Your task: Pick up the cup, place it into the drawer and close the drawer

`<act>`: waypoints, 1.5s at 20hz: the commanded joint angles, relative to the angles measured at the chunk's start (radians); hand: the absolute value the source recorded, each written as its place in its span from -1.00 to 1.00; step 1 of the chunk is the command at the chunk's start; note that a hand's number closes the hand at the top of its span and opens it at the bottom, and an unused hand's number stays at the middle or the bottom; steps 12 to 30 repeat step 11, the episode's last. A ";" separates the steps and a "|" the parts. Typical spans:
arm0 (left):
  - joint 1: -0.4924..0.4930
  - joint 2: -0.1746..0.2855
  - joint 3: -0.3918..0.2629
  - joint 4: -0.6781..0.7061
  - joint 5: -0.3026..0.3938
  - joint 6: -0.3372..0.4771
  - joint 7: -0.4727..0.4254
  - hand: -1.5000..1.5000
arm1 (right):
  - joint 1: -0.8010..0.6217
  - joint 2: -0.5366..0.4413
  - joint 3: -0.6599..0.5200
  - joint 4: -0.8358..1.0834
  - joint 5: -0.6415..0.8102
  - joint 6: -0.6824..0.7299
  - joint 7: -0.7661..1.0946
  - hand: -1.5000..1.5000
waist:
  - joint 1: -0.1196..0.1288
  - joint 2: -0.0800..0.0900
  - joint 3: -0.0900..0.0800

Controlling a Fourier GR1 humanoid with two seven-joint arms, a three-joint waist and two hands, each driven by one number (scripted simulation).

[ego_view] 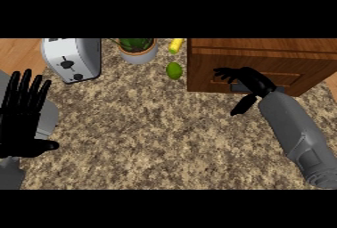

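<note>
The wooden cabinet (263, 46) fills the view from 1 to 2 o'clock, and its drawer (299, 76) shows as a panelled front facing the bench (151, 133). The right hand (250, 82) lies against that front at about 2 o'clock. Its fingers (225, 74) are spread wide and hold nothing, with the thumb hanging down past the front's lower edge. The left hand (23, 118) rests open at 9 o'clock, fingers up.

The cup shows nowhere: not on the bench, not in either hand. It may sit inside the drawer, but that is a guess, since the front hides whatever is behind it. The drawer looks pushed in, or close to it, so the step in hand is probably the closing push.

The risks come from that contact. The hand meets the front toward its 9 o'clock end rather than the middle, so a push could rack the drawer on its runners and leave it short of shut. The dangling thumb could catch under the front edge as it moves in. A hard shove might also tip a cup inside, if one is there.

A lime (174, 70) lies just beside the cabinet's corner at 12 o'clock, with a yellow fruit (175, 45) behind it. A sweep of the forearm could knock either one. The potted plant (137, 49) and the toaster (72, 58), at 10 to 11 o'clock, are well apart from the work.
</note>
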 commanded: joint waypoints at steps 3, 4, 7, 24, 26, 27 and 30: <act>-0.031 -0.006 -0.007 0.024 -0.023 -0.015 0.003 -1.00 | -0.102 -0.034 -0.041 0.139 0.007 -0.028 0.071 -1.00 | 0.028 0.034 0.007; 0.011 -0.001 -0.004 -0.021 -0.016 -0.016 0.005 -1.00 | -0.096 -0.065 -0.046 0.148 0.005 -0.018 0.050 -1.00 | 0.031 0.027 0.008; -0.033 -0.015 -0.006 0.006 -0.021 0.006 0.015 -1.00 | -0.099 -0.124 -0.050 0.162 0.003 0.017 -0.005 -1.00 | 0.036 0.038 0.008; -0.017 -0.011 -0.001 0.004 -0.033 0.000 0.011 -1.00 | -0.094 -0.088 -0.056 0.180 -0.001 -0.023 0.012 -1.00 | 0.029 0.031 0.008; -0.017 -0.011 -0.001 0.004 -0.033 0.000 0.011 -1.00 | -0.094 -0.088 -0.056 0.180 -0.001 -0.023 0.012 -1.00 | 0.029 0.031 0.008; -0.017 -0.011 -0.001 0.004 -0.033 0.000 0.011 -1.00 | -0.094 -0.088 -0.056 0.180 -0.001 -0.023 0.012 -1.00 | 0.029 0.031 0.008; -0.017 -0.011 -0.001 0.004 -0.033 0.000 0.011 -1.00 | -0.094 -0.088 -0.056 0.180 -0.001 -0.023 0.012 -1.00 | 0.029 0.031 0.008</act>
